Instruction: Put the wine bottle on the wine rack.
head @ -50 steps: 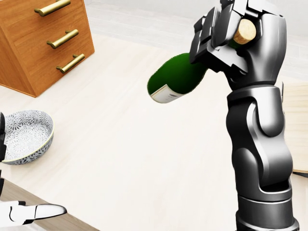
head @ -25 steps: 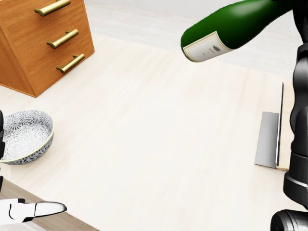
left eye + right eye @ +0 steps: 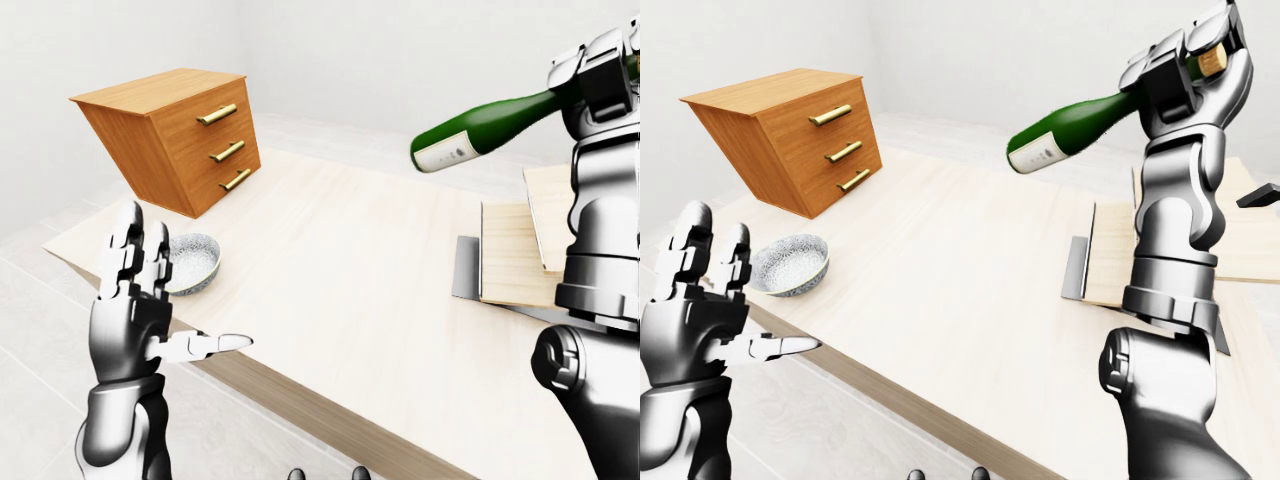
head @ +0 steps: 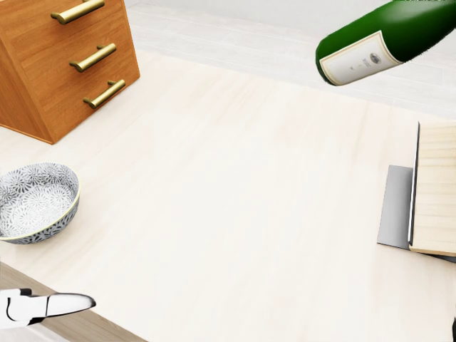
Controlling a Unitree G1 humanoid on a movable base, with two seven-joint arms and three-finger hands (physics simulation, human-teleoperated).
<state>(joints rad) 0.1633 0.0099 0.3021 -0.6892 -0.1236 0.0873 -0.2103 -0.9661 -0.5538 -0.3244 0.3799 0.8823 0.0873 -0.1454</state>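
The right hand point(image 3: 1188, 62) is clamped round the neck of the dark green glass wine bottle w/ white label point(image 3: 1072, 128), fingers closed just below the cork point(image 3: 1213, 58). Bottle is held high in the air, tilted, base end pointing left and slightly down from the hand, well clear of the pale wooden tabletop point(image 4: 235, 199).

Vs. the head view half a sec ago: bottle has shifted up and to the right, its label end now near the top right corner, and the right forearm has left that view almost entirely. A sec ago the arm stood in the right half of that view w/ the bottle's base pointing toward the camera. The light slatted wooden wine rack on a grey metal base point(image 4: 433, 196), below the right hand, is now uncovered at the head view's right edge. Camera hasn't moved: drawers and bowl sit in the same spots.

Left hand point(image 3: 140, 300) is raised upright, palm open, fingers spread apart, holding nothing; its white-tipped finger point(image 4: 60, 305) pokes into the head view's bottom left, a bit higher than before. Just beside that hand, to its upper right, is the blue-and-white patterned ceramic bowl point(image 3: 192, 262); above it the orange-brown wooden drawer chest w/ brass handles point(image 3: 185, 135).
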